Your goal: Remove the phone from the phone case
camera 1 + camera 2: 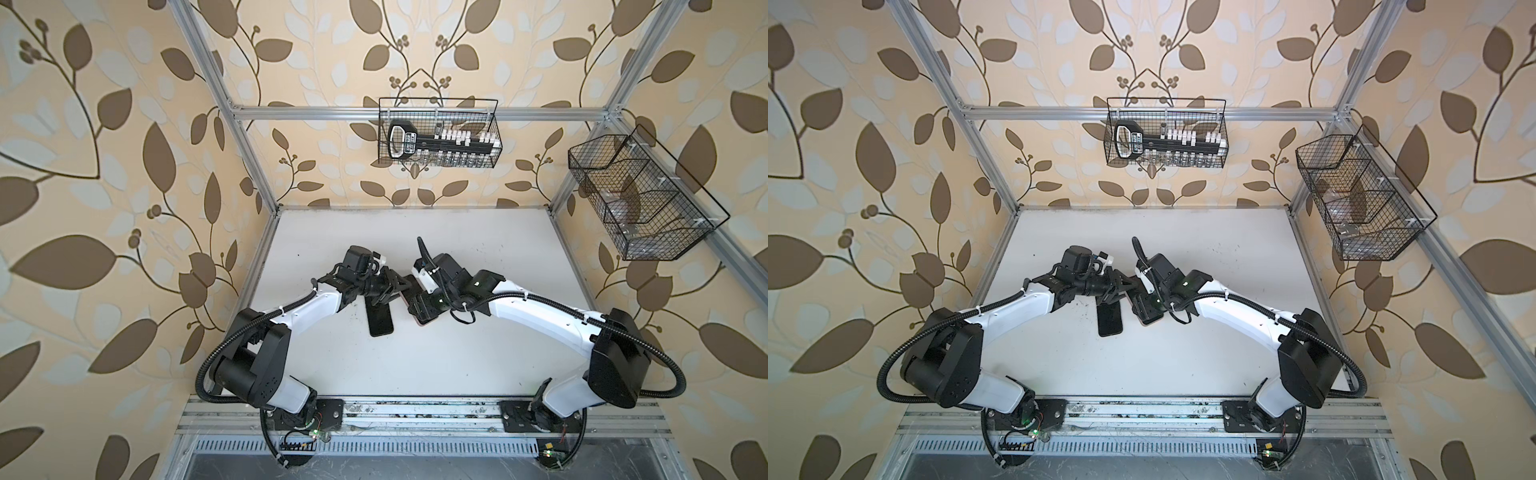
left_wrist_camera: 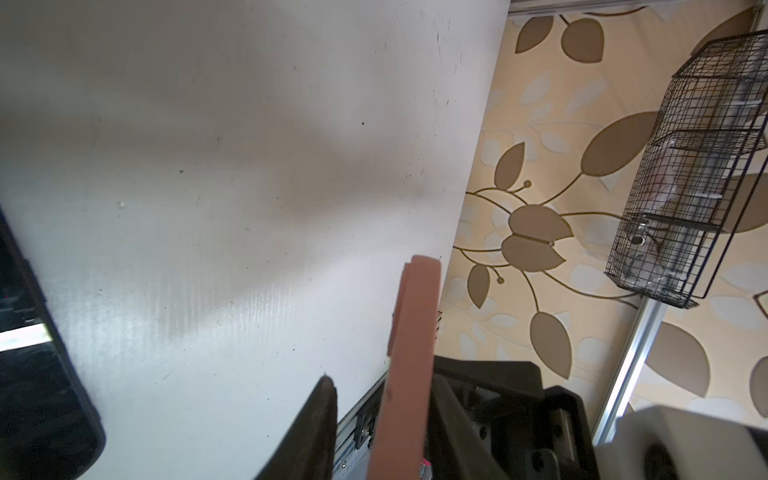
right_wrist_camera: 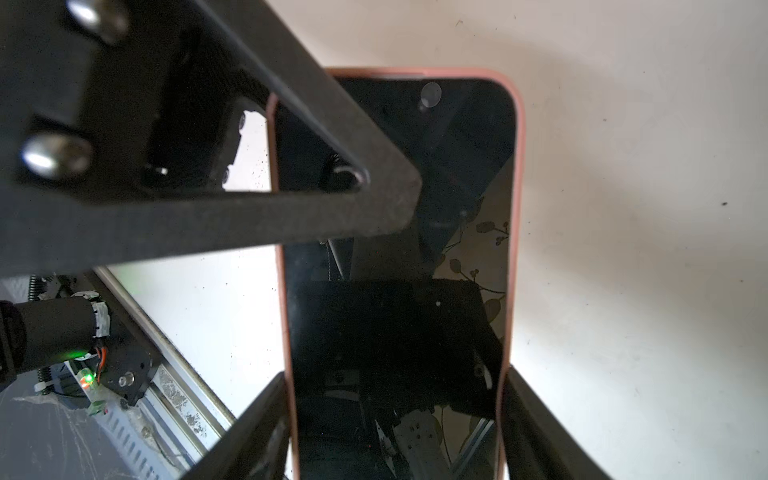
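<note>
The phone (image 3: 395, 311) shows a dark glossy screen inside a pink phone case (image 3: 516, 208). My right gripper (image 3: 395, 374) is shut across the case's width, with a finger pressed on each long side. In both top views it holds the case (image 1: 423, 323) just above the table's middle. My left gripper (image 2: 384, 374) straddles the far edge of the case (image 2: 415, 324). One finger lies against the case and the other finger (image 2: 320, 415) stands a gap away, so the jaws are open. The right wrist view has a left finger (image 3: 291, 216) crossing the phone's far corner.
A second black phone-like slab (image 1: 381, 323) (image 2: 37, 374) lies flat on the white table (image 1: 478, 257), just left of the grippers. A wire basket (image 1: 440, 133) hangs on the back rail. Another wire basket (image 1: 640, 199) hangs on the right frame.
</note>
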You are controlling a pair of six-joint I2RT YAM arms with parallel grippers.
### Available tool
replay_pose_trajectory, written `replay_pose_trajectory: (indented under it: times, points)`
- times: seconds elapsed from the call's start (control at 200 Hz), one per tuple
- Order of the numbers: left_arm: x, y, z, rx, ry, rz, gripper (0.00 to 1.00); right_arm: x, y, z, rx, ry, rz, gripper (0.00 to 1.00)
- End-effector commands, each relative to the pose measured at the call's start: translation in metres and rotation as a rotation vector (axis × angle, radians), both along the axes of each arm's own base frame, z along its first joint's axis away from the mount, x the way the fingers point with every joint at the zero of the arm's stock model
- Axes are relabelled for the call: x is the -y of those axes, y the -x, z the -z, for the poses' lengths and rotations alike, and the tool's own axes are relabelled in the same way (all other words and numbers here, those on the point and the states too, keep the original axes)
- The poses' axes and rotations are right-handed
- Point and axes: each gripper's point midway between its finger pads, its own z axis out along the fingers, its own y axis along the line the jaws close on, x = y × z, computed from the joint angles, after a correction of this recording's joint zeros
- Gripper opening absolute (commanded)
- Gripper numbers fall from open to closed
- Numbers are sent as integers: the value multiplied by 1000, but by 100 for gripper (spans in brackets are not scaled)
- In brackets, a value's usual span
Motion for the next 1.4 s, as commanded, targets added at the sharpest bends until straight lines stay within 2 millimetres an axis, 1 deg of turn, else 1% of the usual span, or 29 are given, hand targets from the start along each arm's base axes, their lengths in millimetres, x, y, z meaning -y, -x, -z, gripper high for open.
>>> replay_pose_trajectory:
  times: [0.0, 0.16, 0.205, 0.32, 0.325, 0.335, 0.365, 0.475, 0.78, 0.89, 0.975, 1.025, 1.105, 1.3, 1.395]
  points:
    - [5, 3, -11, 33, 34, 25, 33, -10, -5, -29, 44, -68, -9, 52]
    - [5, 1, -17, 51, 49, 12, 31, -9, -5, -27, 32, -73, -5, 52]
    - [5, 1, -16, 51, 49, 5, 32, -9, -4, -27, 29, -75, -6, 52]
    - [4, -1, -15, 54, 48, -5, 29, -7, -4, -25, 21, -75, -1, 52]
    - [4, 0, -21, 69, 54, -6, 29, -7, -4, -25, 21, -75, -1, 52]
    - [3, 0, -26, 82, 60, -6, 29, -7, -4, -24, 19, -74, -1, 52]
    - [3, 0, -29, 89, 62, -9, 27, -6, -4, -24, 17, -75, 1, 52]
    - [1, -1, -33, 108, 59, -22, 22, -5, -4, -24, 15, -79, 5, 52]
    - [-1, -5, -39, 131, 63, -48, 19, -3, -2, -22, 8, -79, 2, 52]
    - [-1, -6, -40, 133, 67, -52, 14, -3, -1, -22, 9, -85, 3, 52]
    - [0, -7, -41, 135, 75, -56, 7, -4, -1, -22, 6, -92, 3, 52]
    - [0, -7, -42, 137, 80, -58, 0, -5, 0, -23, 5, -101, 2, 52]
    - [0, -8, -44, 140, 87, -63, 0, -6, 0, -21, 1, -104, -1, 52]
    - [1, -9, -51, 160, 104, -64, 0, -5, 0, -22, 4, -108, 5, 61]
    - [4, -10, -60, 185, 136, -50, 0, -4, -1, -25, 7, -121, 11, 67]
